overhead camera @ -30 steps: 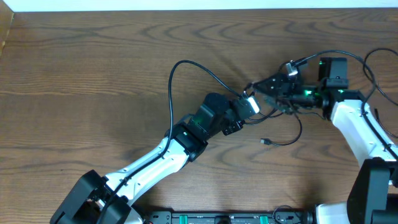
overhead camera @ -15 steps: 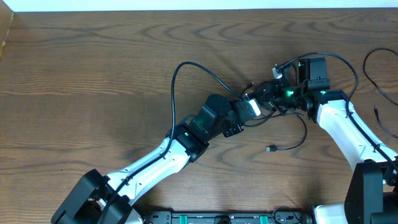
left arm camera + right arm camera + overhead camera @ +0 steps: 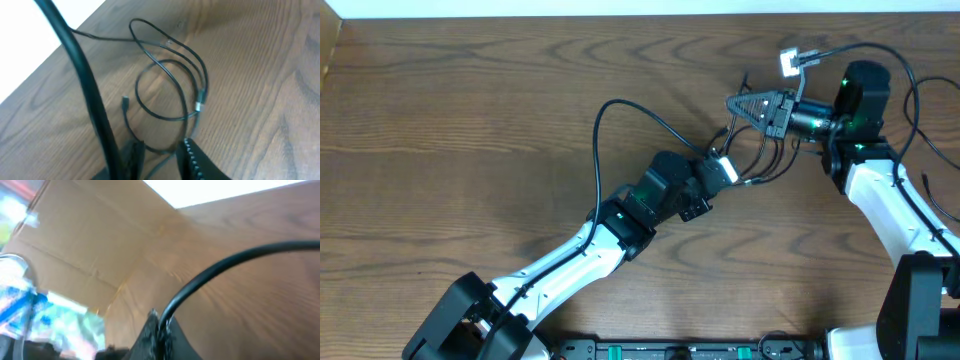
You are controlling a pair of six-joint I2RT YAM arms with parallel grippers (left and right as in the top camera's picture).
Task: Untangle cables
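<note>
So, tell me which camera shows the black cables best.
Left wrist: the black cables lie in clear open loops, with one small plug end visible. Overhead shows only thin, short strands of them mid-table. Right wrist shows just one blurred black cord up close.

The left arm [image 3: 570,262] and right arm [image 3: 882,205] are showing white link shells between black joint housings. Green lights [image 3: 847,82] are glowing on both. A thick black wire [image 3: 597,150] is looping off the left arm. On the left gripper [image 3: 162,156], black fingers [image 3: 197,162] are showing ribbed edges.
</note>
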